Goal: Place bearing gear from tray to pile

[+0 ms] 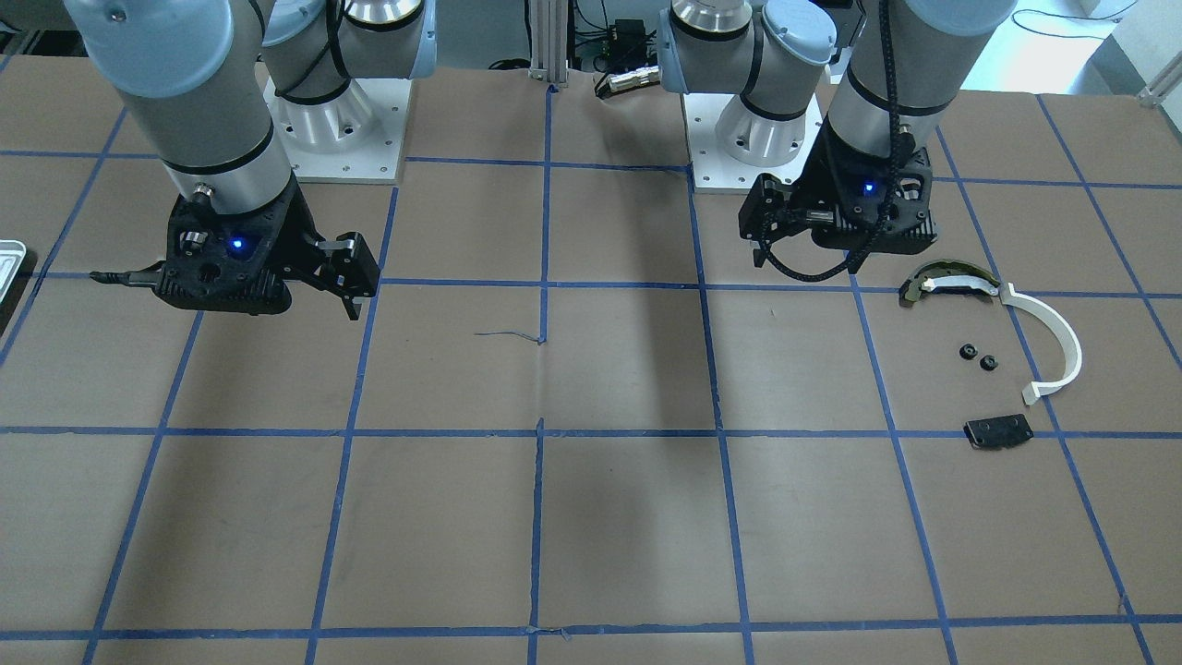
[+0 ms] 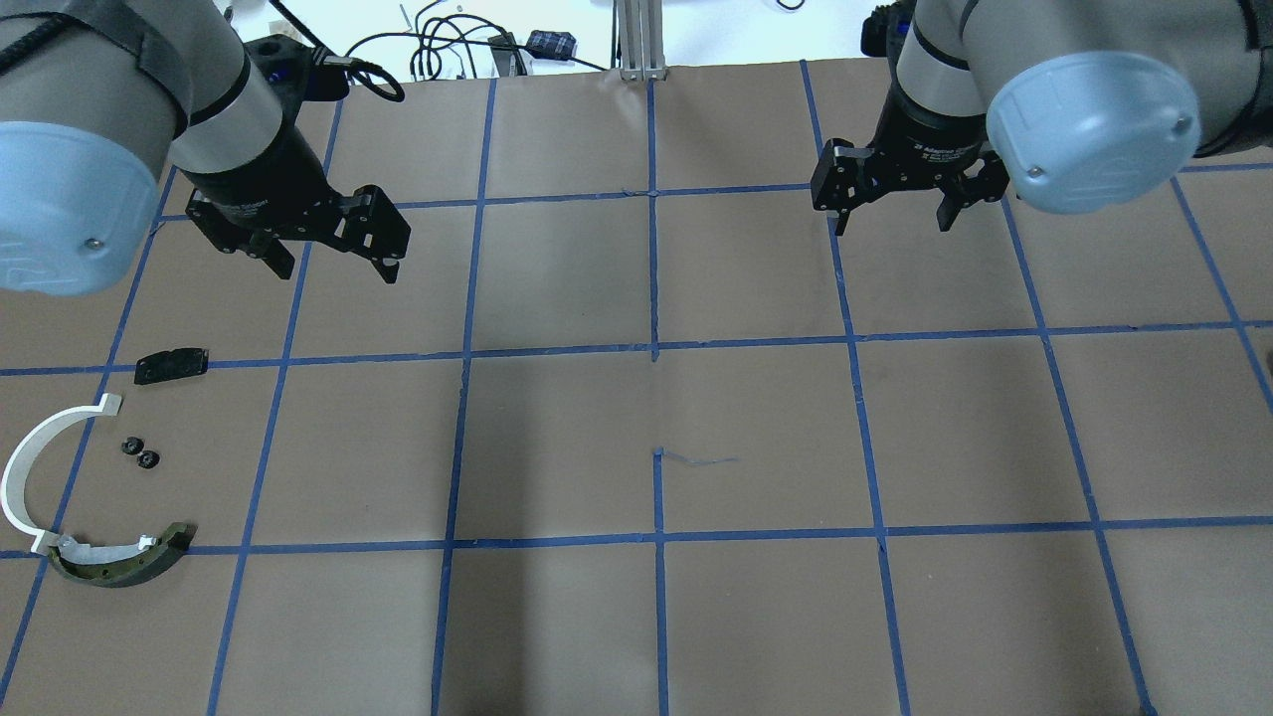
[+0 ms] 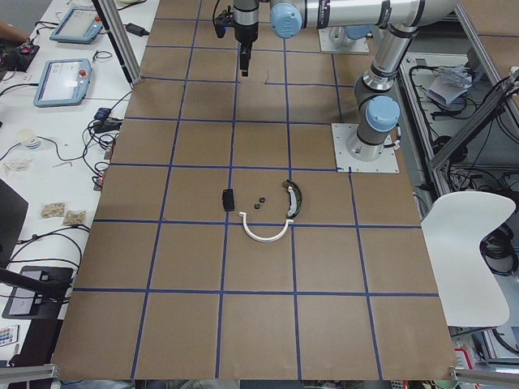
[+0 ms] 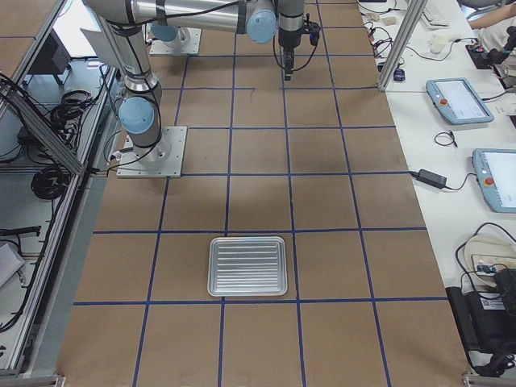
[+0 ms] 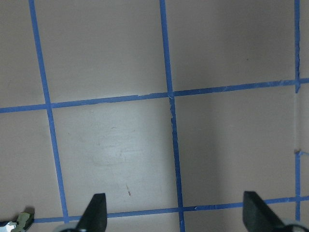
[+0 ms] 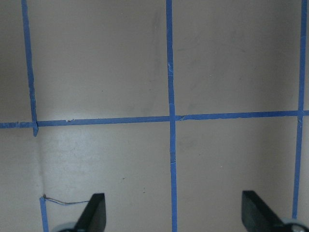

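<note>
Two small black bearing gears [image 2: 129,447] [image 2: 148,458] lie on the paper inside the pile, between the white arc strip [image 2: 22,467], the olive-and-black curved piece [image 2: 119,565] and the black plate [image 2: 171,364]. The gears also show in the front view [image 1: 968,351] [image 1: 988,362]. The silvery tray [image 4: 247,266] is empty; only its corner [image 1: 7,260] shows in the front view. My left gripper [image 2: 336,264] is open and empty, hovering beyond the pile. My right gripper [image 2: 892,224] is open and empty on the far right half. Both wrist views show only paper between the fingertips [image 5: 96,210] [image 6: 95,210].
Brown paper with a blue tape grid covers the table [image 2: 656,438]. The arm bases [image 1: 337,129] [image 1: 753,139] stand at the robot's edge. Tablets and cables [image 4: 459,101] lie on the side bench.
</note>
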